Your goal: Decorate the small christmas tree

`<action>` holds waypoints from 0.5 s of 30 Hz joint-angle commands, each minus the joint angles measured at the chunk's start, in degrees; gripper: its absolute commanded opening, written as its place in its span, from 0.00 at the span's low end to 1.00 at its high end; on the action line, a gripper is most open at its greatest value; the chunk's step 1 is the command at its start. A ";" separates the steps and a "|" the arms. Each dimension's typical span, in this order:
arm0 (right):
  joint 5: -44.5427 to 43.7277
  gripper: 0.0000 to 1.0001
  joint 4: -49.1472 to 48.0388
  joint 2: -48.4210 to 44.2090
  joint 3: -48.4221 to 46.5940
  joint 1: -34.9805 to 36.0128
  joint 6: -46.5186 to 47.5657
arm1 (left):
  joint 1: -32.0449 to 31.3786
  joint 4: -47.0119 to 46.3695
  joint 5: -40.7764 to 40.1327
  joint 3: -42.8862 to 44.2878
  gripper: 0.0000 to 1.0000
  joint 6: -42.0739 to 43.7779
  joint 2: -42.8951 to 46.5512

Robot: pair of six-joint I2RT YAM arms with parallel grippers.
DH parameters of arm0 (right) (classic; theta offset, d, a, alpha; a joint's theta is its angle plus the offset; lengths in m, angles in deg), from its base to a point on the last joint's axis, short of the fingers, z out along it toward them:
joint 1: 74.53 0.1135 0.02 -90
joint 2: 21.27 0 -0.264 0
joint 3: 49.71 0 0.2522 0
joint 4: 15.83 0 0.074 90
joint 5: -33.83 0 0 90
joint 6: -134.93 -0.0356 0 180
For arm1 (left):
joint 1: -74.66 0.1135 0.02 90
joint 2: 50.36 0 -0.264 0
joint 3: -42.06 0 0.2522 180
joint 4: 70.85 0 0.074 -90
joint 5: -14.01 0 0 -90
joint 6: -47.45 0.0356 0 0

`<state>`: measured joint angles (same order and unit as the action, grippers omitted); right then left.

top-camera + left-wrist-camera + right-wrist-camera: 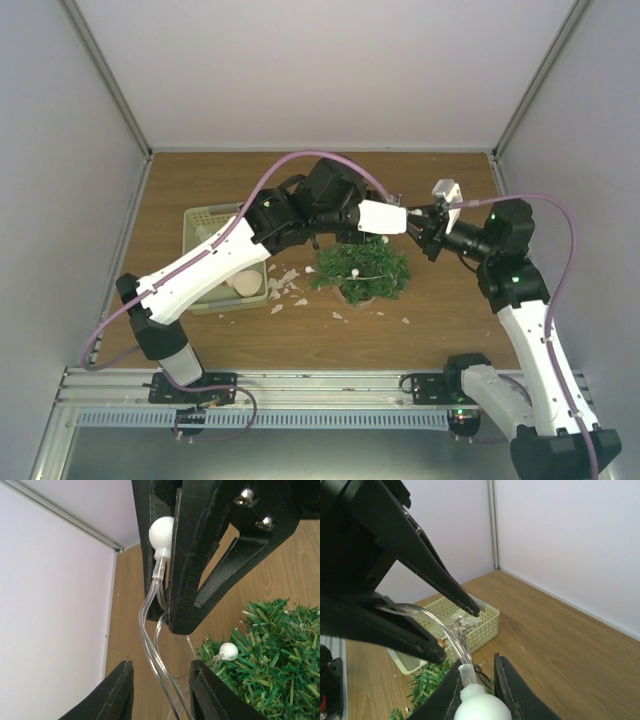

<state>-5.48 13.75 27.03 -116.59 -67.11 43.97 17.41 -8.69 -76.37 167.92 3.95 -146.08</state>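
Note:
The small christmas tree (pixel 360 270) stands mid-table with a white bulb (pixel 229 651) of a clear-wired light string on it; it also shows in the left wrist view (pixel 272 655) and the right wrist view (pixel 427 680). My right gripper (pixel 480 690) is shut on another white bulb (pixel 480 707) of the string, above the tree's right side (pixel 425 232). My left gripper (pixel 160 690) is open just to the left of it (pixel 410 218). The clear wires (pixel 150 645) run down between the left fingers without being pinched.
A pale green tray (pixel 212 232) of ornaments sits left of the tree, under the left arm, and shows in the right wrist view (pixel 487 622). White scraps (pixel 285 290) lie on the wood beside the tree. Enclosure walls stand at the back and both sides.

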 commanded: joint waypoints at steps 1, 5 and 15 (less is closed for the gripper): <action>0.60 0.01 -2.73 1.42 -2.81 0.14 -0.60 | -0.18 -6.46 0.06 -0.84 0.41 -1.70 2.36; -1.05 0.01 -2.87 2.75 -4.03 0.15 -0.16 | -0.14 -10.06 -0.67 -2.91 0.56 -1.85 4.67; -2.81 0.01 -4.56 3.85 -5.29 0.17 -0.79 | 5.24 -15.99 0.01 -9.95 0.64 -5.19 8.16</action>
<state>-7.38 11.78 30.61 -119.54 -67.11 43.97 19.57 -20.34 -78.25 159.74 2.11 -138.56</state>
